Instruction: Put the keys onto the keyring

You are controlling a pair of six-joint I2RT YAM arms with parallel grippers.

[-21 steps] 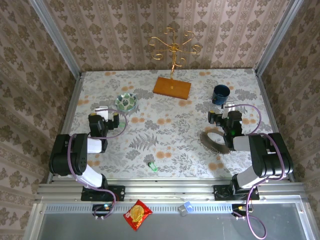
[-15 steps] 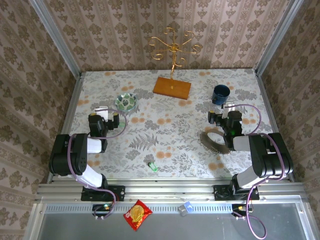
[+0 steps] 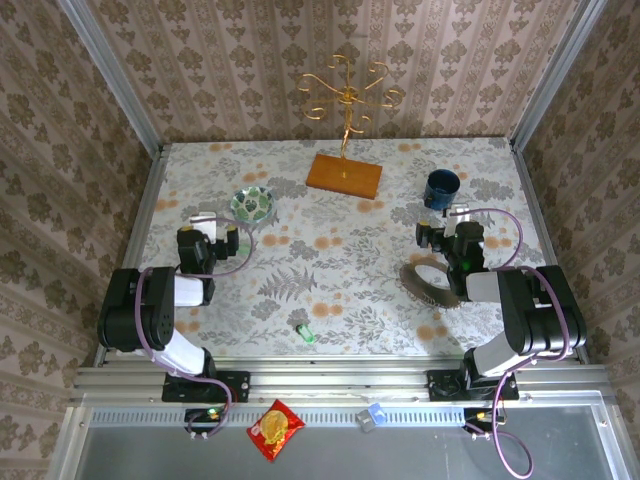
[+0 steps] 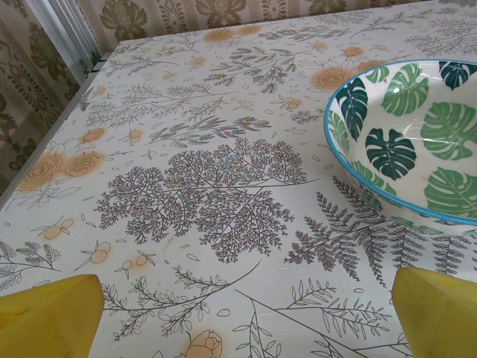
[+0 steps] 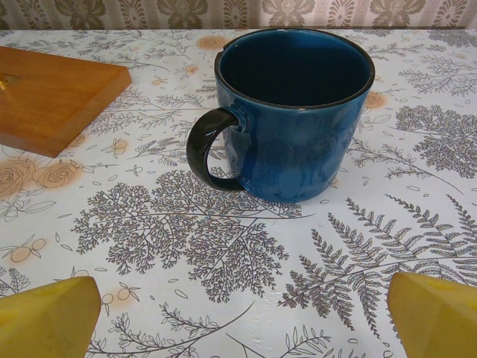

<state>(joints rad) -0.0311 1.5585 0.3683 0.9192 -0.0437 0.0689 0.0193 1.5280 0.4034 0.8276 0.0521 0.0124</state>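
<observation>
A flower-patterned surface (image 3: 350, 255) is walled in on three sides by papered panels. At its near edge the left arm (image 3: 150, 305) and the right arm (image 3: 525, 310) are seen folded low, each wrist stretched away from its base along its own side. A gilt stand (image 3: 345, 95) with curled branches is set upright on a wooden base (image 3: 344, 174) at the far middle. The keyring (image 3: 430, 280), a grey hoop fringed with flat keys, is laid flat on the right half of the surface, just beside the right wrist and partly hidden by it. A leaf-patterned bowl (image 3: 252, 205) is placed on the left half, just beyond the left wrist; in the left wrist view its blue rim (image 4: 339, 149) is seen to the right, ahead of the tips. A blue mug (image 3: 441, 187) is stood upright beyond the right wrist, and in the right wrist view it (image 5: 294, 112) is met straight ahead, its dark handle turned to the left. The left fingers (image 4: 48, 317) are spread wide, with nothing held between the yellow tips and bare surface seen between them. The right fingers (image 5: 45, 317) are likewise spread wide and hold nothing, the mug being well short of contact. A red packet (image 3: 275, 428) is left on the ledge below the arm bases. The keys (image 3: 305, 332), a tiny green piece, are found near the front edge between the two arms, well apart from the keyring.
</observation>
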